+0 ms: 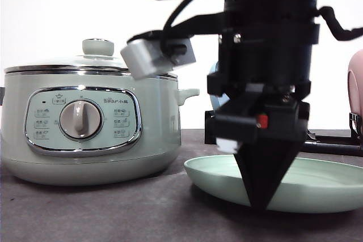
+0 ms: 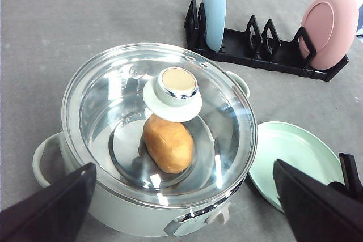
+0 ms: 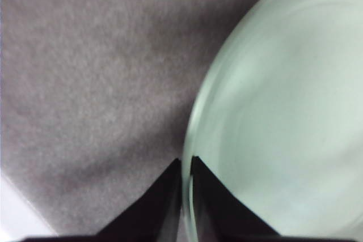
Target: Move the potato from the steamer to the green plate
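Locate the potato [image 2: 168, 143] inside the steamer [image 1: 85, 128]: you see it through the glass lid [image 2: 159, 123] in the left wrist view, lying on the shiny metal floor of the pot. It is egg-shaped, orange-brown and smooth-skinned. The lid is in place on the steamer, with a pale-green knob [image 2: 177, 86] capped by a chrome-ringed disc at its centre.

Note the steamer body: round, pale green, glossy, with a chrome-rimmed control panel [image 1: 82, 120], a central dial [image 1: 81, 119] and side handles. The panel carries a brand mark reading "Bear" followed by small characters too fine to read; the icon labels around the dial are also illegible.

The green plate [image 1: 317, 188] sits on the grey, felt-like worktop [image 1: 113, 208] just beside the steamer. It is wide, shallow, matte mint green, with a raised rim.

The right tool [image 3: 186, 165] has its two black tapered fingers nearly together, pinched on the near rim of the green plate. The left tool [image 2: 181, 196] stands wide apart above the steamer, holding nothing.

Behind the steamer, a black slotted rack [image 2: 261, 55] holds a blue plate [image 2: 215, 7] and a pink plate [image 2: 330, 26] on edge.
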Controlling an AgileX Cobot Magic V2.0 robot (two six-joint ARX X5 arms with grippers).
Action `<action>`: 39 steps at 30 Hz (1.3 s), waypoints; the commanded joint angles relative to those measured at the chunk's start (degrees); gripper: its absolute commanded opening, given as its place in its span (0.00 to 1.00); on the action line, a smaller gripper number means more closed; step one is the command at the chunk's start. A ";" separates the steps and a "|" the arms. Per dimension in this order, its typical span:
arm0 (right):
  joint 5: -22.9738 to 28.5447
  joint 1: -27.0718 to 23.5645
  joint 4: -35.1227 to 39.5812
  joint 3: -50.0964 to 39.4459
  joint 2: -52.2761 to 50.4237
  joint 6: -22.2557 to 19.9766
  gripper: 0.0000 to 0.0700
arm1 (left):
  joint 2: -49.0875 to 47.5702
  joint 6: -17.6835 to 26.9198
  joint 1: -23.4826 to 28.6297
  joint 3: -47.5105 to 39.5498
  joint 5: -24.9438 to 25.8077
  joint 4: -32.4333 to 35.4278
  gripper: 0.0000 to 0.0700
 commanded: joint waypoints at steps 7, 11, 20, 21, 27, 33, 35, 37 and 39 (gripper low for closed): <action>-2.60 0.68 1.79 0.20 1.35 2.96 0.57 | 0.33 0.50 -0.15 1.18 0.28 0.66 0.91; -2.42 0.68 1.65 0.22 0.94 3.06 0.57 | 0.33 0.50 -0.15 1.18 0.28 0.67 0.91; -2.48 0.43 0.94 1.76 -9.80 2.99 0.57 | 0.33 0.50 -0.15 1.18 0.28 0.73 0.91; -2.49 0.26 0.79 2.27 -11.43 2.96 0.57 | 0.33 0.50 -0.15 1.18 0.28 0.74 0.91; -4.01 -3.07 0.32 7.84 -20.09 2.86 0.57 | 0.57 0.24 -0.15 1.18 0.28 0.63 0.91; -14.36 -10.69 0.61 14.96 -24.34 2.84 0.57 | 0.59 -0.96 -0.15 1.18 0.28 0.66 0.91; -20.13 -14.16 0.74 17.23 -24.68 2.82 0.57 | 0.59 -1.02 -0.15 1.18 0.28 0.66 0.91; -27.02 -17.65 0.74 19.05 -24.68 2.87 0.57 | 0.59 -1.02 -0.15 1.18 0.28 0.64 0.91; -33.89 -21.02 0.79 20.28 -24.66 2.93 0.57 | 0.59 -1.08 -0.15 1.18 0.28 0.63 0.91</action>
